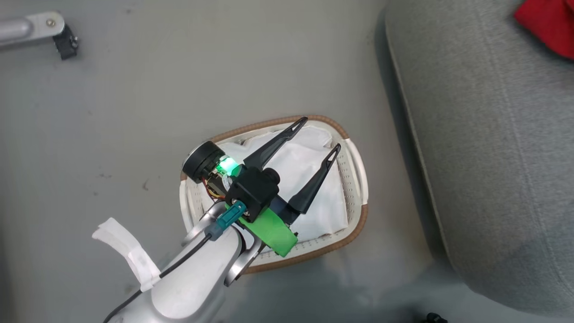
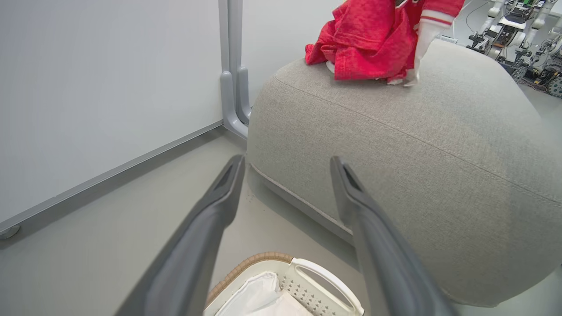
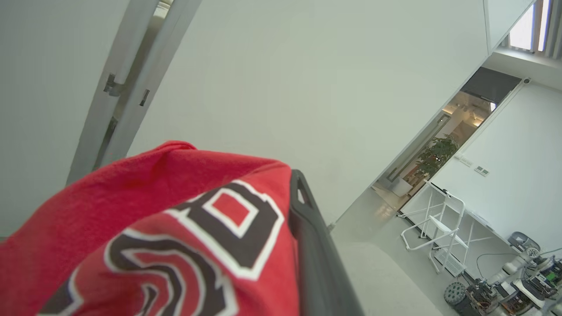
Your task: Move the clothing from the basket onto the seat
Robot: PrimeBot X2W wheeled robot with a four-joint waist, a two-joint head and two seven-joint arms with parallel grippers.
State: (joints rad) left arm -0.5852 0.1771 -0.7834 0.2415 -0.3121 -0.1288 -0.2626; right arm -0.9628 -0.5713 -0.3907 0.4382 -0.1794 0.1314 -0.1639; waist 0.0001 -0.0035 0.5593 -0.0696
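Red clothing (image 2: 369, 44) heaped atop seat (image 2: 395, 145). Jersey (image 3: 175, 228) drapes over right gripper (image 3: 283, 180), one finger (image 3: 314, 250) showing, other hidden: grip impossible to judge. Left gripper (image 1: 321, 132) spread wide, empty, above basket (image 1: 358, 220) with white liner (image 1: 332, 197), on floor beside seat.

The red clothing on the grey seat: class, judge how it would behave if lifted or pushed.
Probably floppy: the red clothing lies crumpled in folds on the seat. Likely light for its size, being thin cloth. Pushed, it would probably bunch up on the woven fabric rather than slide.
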